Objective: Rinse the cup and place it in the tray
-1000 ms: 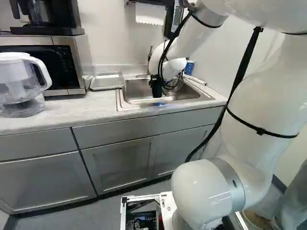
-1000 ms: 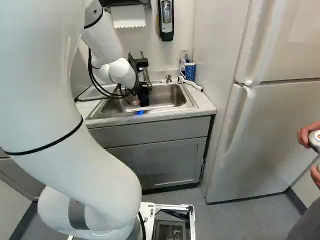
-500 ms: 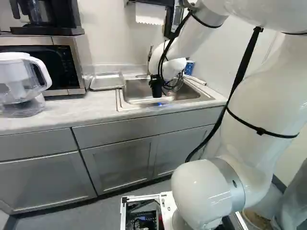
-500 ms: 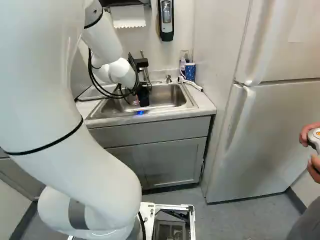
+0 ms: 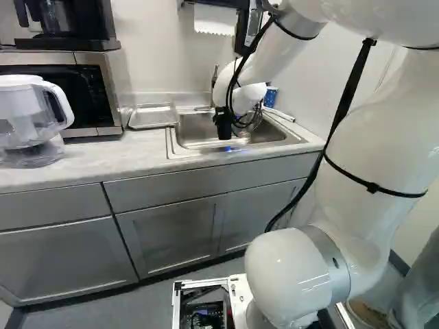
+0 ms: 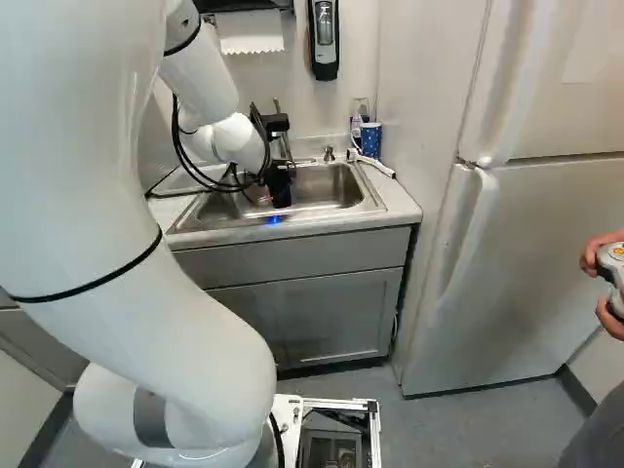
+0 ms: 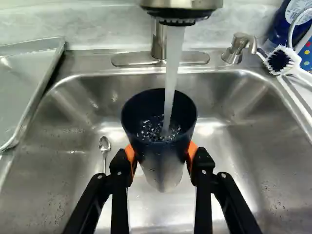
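The tool (image 6: 281, 170) is closed on a dark cup (image 7: 158, 152), with one orange pad (image 7: 130, 155) pressed to each side of its wall. The cup is held over the basin of the metal sink (image 7: 234, 175), its mouth under the faucet (image 7: 181, 6). A stream of water (image 7: 172, 63) runs straight into it, and bubbly water shows inside. Beside the cup, apart from it, a spoon (image 7: 104, 146) lies in the basin. Along the basin's far rim, beside the faucet's foot, stands a small metal spout (image 7: 238, 46); past it are a white brush (image 7: 284, 61) with dark bristles in the middle, a blue bottle (image 7: 282, 24) and a blue dotted cup (image 6: 370, 140). On the opposite side, the tray (image 5: 152, 116) sits just beside the basin, between it and the microwave (image 5: 108, 103) in the left base view. The coffee maker (image 5: 65, 42) is on top of the microwave, and a clear pitcher (image 5: 31, 123) with a white handle stands in front of it on the counter (image 5: 103, 159). Paper towel (image 6: 250, 33) hangs from a holder above the sink, near a wall dispenser (image 6: 324, 60). At the right of the right base view stands the white fridge (image 6: 526, 263).
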{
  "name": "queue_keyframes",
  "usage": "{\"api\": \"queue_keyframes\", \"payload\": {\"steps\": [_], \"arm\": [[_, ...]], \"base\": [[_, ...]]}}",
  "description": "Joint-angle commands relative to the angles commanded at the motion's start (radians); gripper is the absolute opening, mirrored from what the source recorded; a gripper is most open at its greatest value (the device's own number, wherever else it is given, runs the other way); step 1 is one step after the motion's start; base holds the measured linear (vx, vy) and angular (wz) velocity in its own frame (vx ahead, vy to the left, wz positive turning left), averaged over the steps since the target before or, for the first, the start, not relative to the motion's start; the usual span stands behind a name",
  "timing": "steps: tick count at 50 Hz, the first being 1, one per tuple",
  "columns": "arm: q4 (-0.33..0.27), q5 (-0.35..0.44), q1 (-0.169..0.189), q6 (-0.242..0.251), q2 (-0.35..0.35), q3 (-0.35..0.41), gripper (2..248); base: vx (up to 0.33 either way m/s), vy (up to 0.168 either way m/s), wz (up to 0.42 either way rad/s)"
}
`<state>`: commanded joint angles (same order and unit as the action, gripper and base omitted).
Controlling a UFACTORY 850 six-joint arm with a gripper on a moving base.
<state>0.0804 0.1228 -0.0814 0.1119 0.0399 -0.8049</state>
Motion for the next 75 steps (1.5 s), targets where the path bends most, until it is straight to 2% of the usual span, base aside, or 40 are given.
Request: {"api": "queue_keyframes", "payload": {"steps": [75], "arm": [[0.000, 0.000, 0.000, 0.000, 0.000, 0.000, 121]], "base": [[0.000, 0.000, 0.000]]}}
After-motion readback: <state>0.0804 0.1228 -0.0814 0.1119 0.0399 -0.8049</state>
